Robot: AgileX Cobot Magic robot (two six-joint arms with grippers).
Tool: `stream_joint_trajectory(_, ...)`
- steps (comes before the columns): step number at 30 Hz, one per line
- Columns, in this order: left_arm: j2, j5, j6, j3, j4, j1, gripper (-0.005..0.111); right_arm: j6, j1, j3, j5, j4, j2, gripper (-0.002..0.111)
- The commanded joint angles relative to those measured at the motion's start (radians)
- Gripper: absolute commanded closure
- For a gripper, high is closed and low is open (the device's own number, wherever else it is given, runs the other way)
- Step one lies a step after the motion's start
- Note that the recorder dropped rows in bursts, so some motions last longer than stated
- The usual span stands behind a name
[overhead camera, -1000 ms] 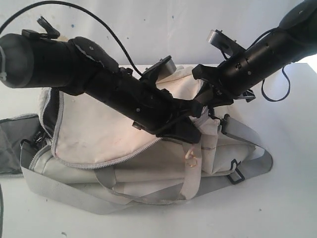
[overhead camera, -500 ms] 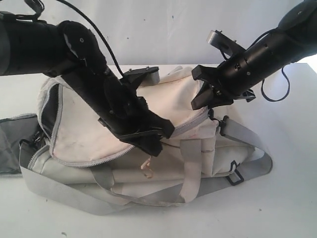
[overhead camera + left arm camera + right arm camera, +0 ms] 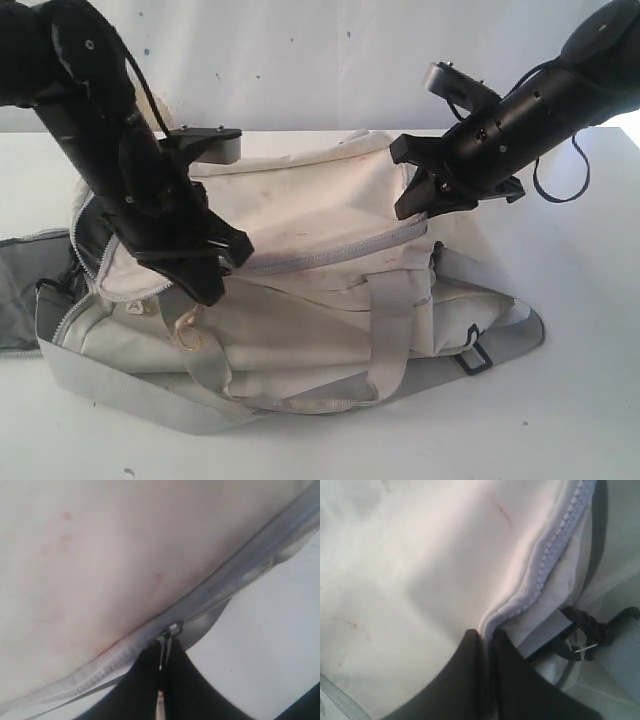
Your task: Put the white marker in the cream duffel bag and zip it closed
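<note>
The cream duffel bag [image 3: 320,205] lies across the white table. My left gripper [image 3: 213,278] sits near the bag's left end, shut on the metal zipper pull [image 3: 170,632], which runs down between the black fingers [image 3: 140,685]. The grey zipper [image 3: 330,248] lies closed from there to the right end. My right gripper [image 3: 418,203] is shut on the bag's seam edge [image 3: 492,620] at the right end of that zipper. At the bag's left end a dark lining gap [image 3: 88,235] still shows. The white marker is out of view.
Grey webbing straps [image 3: 120,395] loop along the bag's front, with a black buckle [image 3: 476,353] at the right. A grey fabric flap [image 3: 15,300] lies at the far left. A black cable [image 3: 560,185] hangs by the right arm. A white wall stands behind.
My left gripper has travelled leftward along the bag with the zipper pull, and the flap that stood open now lies zipped behind it. The right gripper has held its place.
</note>
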Motion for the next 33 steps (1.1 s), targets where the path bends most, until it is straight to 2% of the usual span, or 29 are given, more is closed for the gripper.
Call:
stream_joint_trajectory(1, -0.050, 0.062, -0.016, 0.002, 0.114, 0.074, 0.107, 0.026, -0.008, 0.000, -0.060, -0.060, -0.006, 0.108)
stream_joint_trajectory(15, -0.102, 0.062, -0.012, 0.008, 0.231, 0.332, 0.107, 0.053, -0.075, 0.000, -0.074, -0.064, -0.006, 0.108)
stream_joint_trajectory(20, -0.103, 0.062, -0.012, 0.008, 0.223, 0.370, 0.107, 0.039, -0.075, 0.000, -0.081, -0.064, -0.006, 0.108)
stream_joint_trajectory(23, -0.103, 0.062, 0.045, 0.008, 0.114, 0.368, 0.107, 0.039, -0.075, 0.000, -0.090, -0.064, -0.006, 0.108)
stream_joint_trajectory(28, -0.103, 0.062, 0.235, 0.008, -0.134, 0.368, 0.107, 0.017, -0.075, 0.000, -0.077, -0.064, -0.006, 0.108)
stream_joint_trajectory(30, -0.110, 0.062, 0.258, 0.008, -0.194, 0.368, 0.107, 0.016, -0.075, 0.000, -0.075, -0.064, -0.006, 0.105)
stream_joint_trajectory(33, -0.139, 0.062, 0.315, 0.008, -0.250, 0.368, 0.107, 0.016, -0.075, 0.000, -0.073, -0.064, -0.006, 0.094)
